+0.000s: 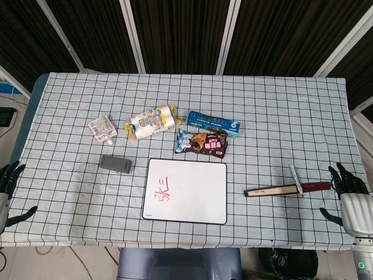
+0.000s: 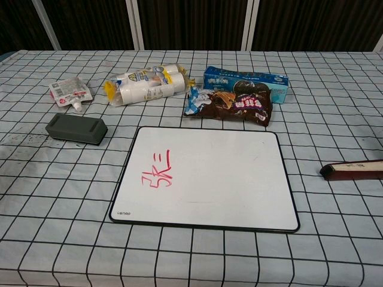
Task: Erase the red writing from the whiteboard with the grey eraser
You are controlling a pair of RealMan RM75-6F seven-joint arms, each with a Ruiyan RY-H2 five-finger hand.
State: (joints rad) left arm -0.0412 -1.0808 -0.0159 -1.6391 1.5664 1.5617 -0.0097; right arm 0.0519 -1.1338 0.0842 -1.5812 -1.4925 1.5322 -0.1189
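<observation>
A: Why does the grey eraser [image 2: 76, 128] lie left of the whiteboard [image 2: 209, 179]?
B: Probably within reach of the left hand [image 1: 9, 181]. Both it and the right hand [image 1: 348, 189] wait spread, empty, at the table [image 1: 280, 105] edges; red writing [image 2: 157, 171] untouched.

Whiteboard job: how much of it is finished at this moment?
Nothing is done yet. The red writing is all on the whiteboard. The grey eraser lies on the cloth left of the board, untouched. The left robot hand and right robot hand are open at the table's edges. Picking up and wiping remain.
</observation>
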